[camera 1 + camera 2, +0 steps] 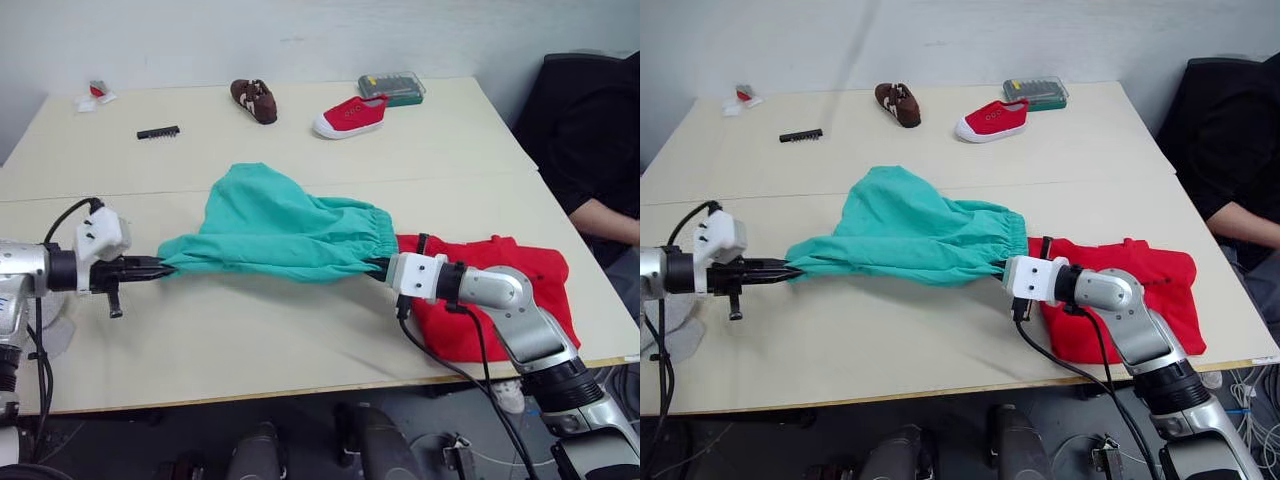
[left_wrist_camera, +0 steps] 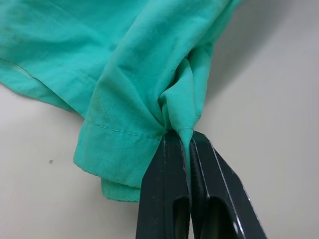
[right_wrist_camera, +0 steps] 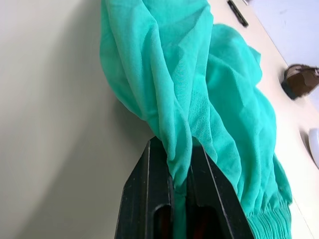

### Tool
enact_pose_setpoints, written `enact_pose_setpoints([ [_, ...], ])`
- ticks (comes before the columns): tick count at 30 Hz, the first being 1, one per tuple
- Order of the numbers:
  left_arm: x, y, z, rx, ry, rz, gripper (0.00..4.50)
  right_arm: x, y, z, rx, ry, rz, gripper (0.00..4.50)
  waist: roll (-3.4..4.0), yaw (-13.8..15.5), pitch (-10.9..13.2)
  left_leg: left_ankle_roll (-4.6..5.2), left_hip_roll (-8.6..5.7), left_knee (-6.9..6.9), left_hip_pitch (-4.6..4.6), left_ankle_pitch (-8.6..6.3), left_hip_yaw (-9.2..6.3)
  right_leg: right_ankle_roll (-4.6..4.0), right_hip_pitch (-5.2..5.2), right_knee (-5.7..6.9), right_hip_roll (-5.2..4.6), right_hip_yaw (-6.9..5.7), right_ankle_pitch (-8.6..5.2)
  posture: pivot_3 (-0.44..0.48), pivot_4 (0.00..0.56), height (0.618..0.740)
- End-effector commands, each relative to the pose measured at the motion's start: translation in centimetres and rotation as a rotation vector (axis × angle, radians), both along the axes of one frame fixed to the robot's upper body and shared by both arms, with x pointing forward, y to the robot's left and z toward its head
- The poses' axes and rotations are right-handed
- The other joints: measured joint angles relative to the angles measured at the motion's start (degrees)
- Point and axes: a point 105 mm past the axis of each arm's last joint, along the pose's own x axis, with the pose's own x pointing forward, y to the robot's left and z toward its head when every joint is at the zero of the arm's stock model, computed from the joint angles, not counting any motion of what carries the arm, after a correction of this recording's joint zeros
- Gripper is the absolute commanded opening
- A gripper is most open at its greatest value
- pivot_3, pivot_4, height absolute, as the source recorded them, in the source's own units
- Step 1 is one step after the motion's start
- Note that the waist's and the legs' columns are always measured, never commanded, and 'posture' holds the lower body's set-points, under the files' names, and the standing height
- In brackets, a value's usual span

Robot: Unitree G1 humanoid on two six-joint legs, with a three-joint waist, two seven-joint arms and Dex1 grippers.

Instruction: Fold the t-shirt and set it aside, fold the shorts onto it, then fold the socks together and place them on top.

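Note:
The teal shorts hang stretched above the table between both grippers, the rest draping onto the surface. My left gripper is shut on the left end of the shorts. My right gripper is shut on the waistband end of the shorts. The red t-shirt lies folded on the table at the right front, under my right arm. The socks lie at the left edge of the table, partly hidden by my left arm.
At the back of the table are a brown shoe, a red canvas shoe, a green box, a black comb-like strip and a small red-white item. A person's arm rests at the right edge.

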Motion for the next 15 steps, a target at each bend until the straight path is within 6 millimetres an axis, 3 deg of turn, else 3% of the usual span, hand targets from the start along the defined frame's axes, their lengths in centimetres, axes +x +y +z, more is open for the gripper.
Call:
enact_pose_setpoints([
  [1, 0.6, 0.4, 0.5, 0.069, -0.054, 0.026, 0.46, -0.1, 0.4, 1.6, 0.023, -0.048, 0.028, 0.00, 0.00, 0.07, 0.00, 0.00, -0.02, 0.00, 0.00, 0.00, 0.00, 0.00, 0.00, 0.00, -0.01, 0.00, 0.00, 0.000, 0.150, 0.740],
  [5, 0.8, 0.1, -0.6, 0.132, -0.063, -0.004, 1.51, -0.4, 0.5, 1.4, 0.030, -0.022, 0.038, 0.00, 0.00, 0.06, 0.00, 0.02, -0.02, -0.01, -0.04, -0.01, 0.00, 0.00, -0.02, -0.02, -0.01, 0.00, 0.00, 0.000, 0.150, 0.740],
  [7, 0.3, -0.4, -0.9, 0.126, -0.043, -0.039, 1.51, -0.9, 0.5, 1.2, 0.033, 0.007, 0.056, 0.00, 0.00, 0.06, 0.00, 0.02, -0.01, -0.01, -0.05, -0.01, 0.00, 0.00, -0.02, -0.03, -0.01, 0.00, 0.00, 0.000, 0.150, 0.740],
  [9, -1.2, -1.1, -1.6, 0.113, 0.030, -0.107, 1.18, -2.2, 0.6, 0.8, 0.041, 0.095, 0.103, 0.00, 0.00, -0.06, 0.00, 0.02, 0.00, -0.01, -0.04, -0.02, 0.01, 0.00, -0.02, -0.03, 0.00, 0.01, 0.00, 0.000, 0.150, 0.740],
  [13, -5.2, -2.3, -2.6, 0.078, 0.258, -0.250, 0.02, -6.3, 0.7, 0.5, 0.091, 0.383, 0.236, 0.00, 0.00, -0.12, 0.00, -0.03, 0.14, -0.06, -0.04, -0.14, 0.04, -0.06, -0.05, -0.08, 0.09, 0.06, -0.04, 0.000, 0.150, 0.740],
  [15, -5.5, -2.6, -2.4, 0.058, 0.280, -0.261, 0.02, -6.5, 0.5, 0.7, 0.104, 0.418, 0.228, 0.00, 0.00, 0.06, 0.00, 0.00, 0.17, 0.03, -0.03, -0.16, 0.03, -0.06, -0.03, -0.09, 0.11, 0.03, -0.04, 0.000, 0.150, 0.740],
])
